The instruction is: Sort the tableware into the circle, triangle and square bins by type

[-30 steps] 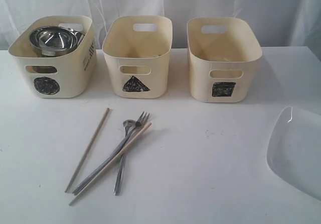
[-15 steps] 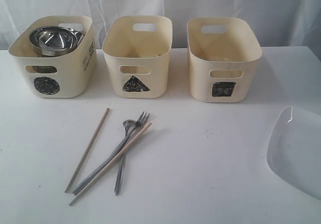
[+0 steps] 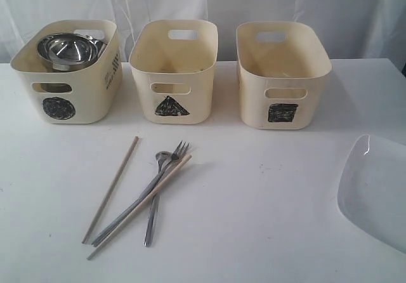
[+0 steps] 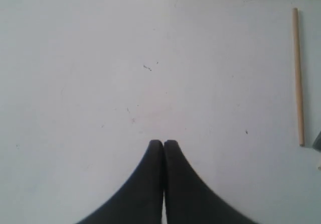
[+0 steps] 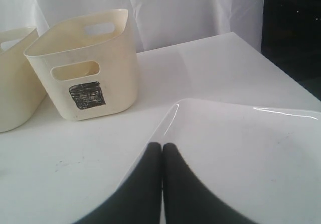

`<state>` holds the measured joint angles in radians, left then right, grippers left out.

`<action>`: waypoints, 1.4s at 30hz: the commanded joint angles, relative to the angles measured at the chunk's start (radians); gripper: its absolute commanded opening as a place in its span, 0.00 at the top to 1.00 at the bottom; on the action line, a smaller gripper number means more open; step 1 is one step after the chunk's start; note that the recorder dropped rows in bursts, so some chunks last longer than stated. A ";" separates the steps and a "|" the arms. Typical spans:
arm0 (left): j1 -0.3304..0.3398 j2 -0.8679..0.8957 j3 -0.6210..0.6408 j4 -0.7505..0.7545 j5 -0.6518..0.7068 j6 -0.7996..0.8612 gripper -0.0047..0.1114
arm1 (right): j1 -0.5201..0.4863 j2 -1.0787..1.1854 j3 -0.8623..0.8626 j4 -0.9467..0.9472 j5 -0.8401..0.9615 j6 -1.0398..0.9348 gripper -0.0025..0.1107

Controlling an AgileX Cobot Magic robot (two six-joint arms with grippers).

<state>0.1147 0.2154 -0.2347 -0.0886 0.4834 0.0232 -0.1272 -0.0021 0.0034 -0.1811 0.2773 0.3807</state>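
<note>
Three cream bins stand in a row at the back: circle bin (image 3: pixel 66 99), triangle bin (image 3: pixel 172 89), square bin (image 3: pixel 282 92). Steel bowls and mugs (image 3: pixel 66 49) are stacked in the circle bin. Two wooden chopsticks (image 3: pixel 111 188), a steel fork (image 3: pixel 143 197) and a spoon (image 3: pixel 154 200) lie crossed on the table in front. The white plate (image 3: pixel 374 191) lies at the right edge. My left gripper (image 4: pixel 163 142) is shut, empty, above bare table beside one chopstick (image 4: pixel 298 76). My right gripper (image 5: pixel 162 145) is shut over the plate's rim (image 5: pixel 241 148), facing the square bin (image 5: pixel 85 66). No knife or small white bowl shows.
The white table (image 3: pixel 266 219) ends at a white curtain (image 3: pixel 222 0) behind the bins. The table's right edge (image 5: pixel 281 71) drops off into a dark area. No arm shows in the exterior view.
</note>
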 commanded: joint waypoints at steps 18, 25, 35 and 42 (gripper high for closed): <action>0.002 -0.124 0.235 -0.038 -0.250 0.142 0.96 | 0.006 0.002 -0.003 -0.003 -0.010 -0.003 0.98; 0.002 -0.158 0.235 -0.033 -0.260 0.142 0.96 | 0.006 0.002 -0.003 -0.003 -0.010 -0.003 0.98; 0.000 -0.215 0.235 -0.033 -0.281 0.142 0.96 | 0.006 0.002 -0.003 -0.008 -0.010 -0.003 0.98; 0.000 -0.215 0.235 -0.033 -0.281 0.142 0.96 | 0.006 0.002 -0.003 -0.008 -0.055 -0.003 0.98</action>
<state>0.1147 0.0045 -0.0037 -0.1159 0.2050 0.1616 -0.1272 -0.0021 0.0034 -0.1811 0.2748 0.3807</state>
